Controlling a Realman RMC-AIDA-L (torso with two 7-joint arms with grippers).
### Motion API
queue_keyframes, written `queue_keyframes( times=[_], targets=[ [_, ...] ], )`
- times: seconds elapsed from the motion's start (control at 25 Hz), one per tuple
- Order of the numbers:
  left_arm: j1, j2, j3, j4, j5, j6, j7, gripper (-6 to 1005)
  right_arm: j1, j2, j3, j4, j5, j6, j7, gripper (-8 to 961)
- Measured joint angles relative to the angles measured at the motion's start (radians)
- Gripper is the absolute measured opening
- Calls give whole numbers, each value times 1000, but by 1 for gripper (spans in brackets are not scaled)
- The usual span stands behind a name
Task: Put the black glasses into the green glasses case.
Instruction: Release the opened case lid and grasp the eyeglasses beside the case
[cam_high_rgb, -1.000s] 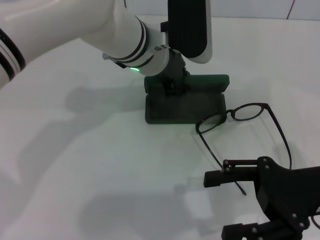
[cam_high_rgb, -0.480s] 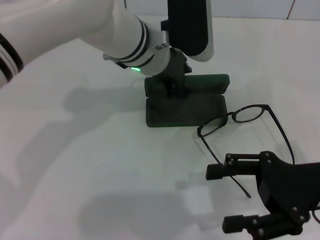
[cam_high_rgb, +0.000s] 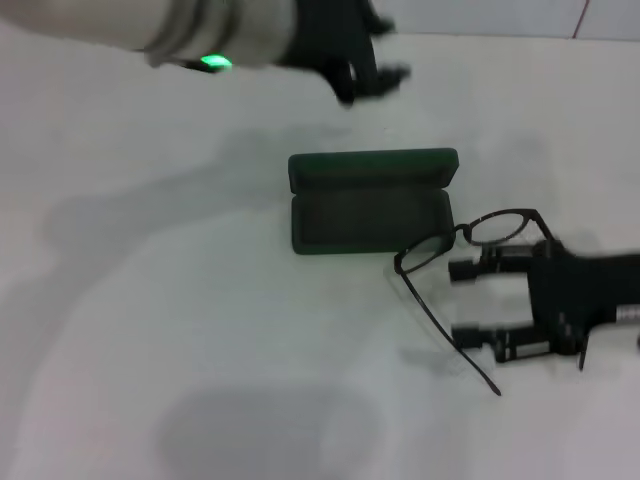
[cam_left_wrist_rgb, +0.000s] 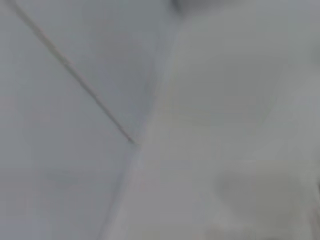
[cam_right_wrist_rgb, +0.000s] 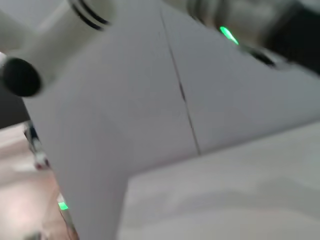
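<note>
Jaws spread wide, the right gripper (cam_high_rgb: 478, 304) hangs over the white desk (cam_high_rgb: 180, 330), its two black fingers pointing toward the thin black-framed glasses (cam_high_rgb: 470, 250) and with the near temple arm just beyond their tips. The glasses rest unfolded on the desk, rounded clear lenses nearest the case, one long slim temple running out toward the robot and ending past the gripper's lower finger. Just beside the lens end sits the dark green oblong glasses case (cam_high_rgb: 370, 200), hinged fully open, its lid lying back flat and its tray showing a dull, dark lining (rounded corners, a hard shell by the look of it). The left gripper (cam_high_rgb: 358, 58), chunky and black below a white forearm with a green status light, hangs high beyond the case and well apart from it; its jaws are blurred but part open.

Judged from the layout, the opening of the case is done and the pick-up of the glasses is the step in hand. The next move calls for a gentle pinch on the slim frame, a lift clear of the smooth desk, and a short carry into the tray. Neither wrist view shows either object.
</note>
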Motion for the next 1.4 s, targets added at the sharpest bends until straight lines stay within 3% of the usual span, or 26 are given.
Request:
queue_keyframes(
  times=[0.12,0.24,0.36,0.4,0.6,0.76,1.0,1.4],
  targets=[
    [119,2,-88,120,-192,-39,-24,452,36,-24,4,-81,-59,49,68,687],
    [230,5,-173,146,-467,-40,52,434,80,-34,28,-199,-200,87,199,681],
    [341,5,-217,87,-708,-27,192,414,158,-22,76,-338,-458,77,393,676],
    [370,5,-222,62,-771,-19,242,408,158,-22,76,-338,-458,77,393,674],
    [469,3,-224,-63,-931,43,422,319,284,5,79,-417,-740,43,550,665],
    [507,4,-242,-145,-1003,101,505,248,412,27,80,-382,-882,4,596,658],
    [500,6,-311,-337,-1124,227,608,209,510,99,65,-334,-1083,31,596,647],
    [487,8,-377,-470,-1139,346,673,195,558,113,-41,-293,-1086,112,605,629]
  ],
)
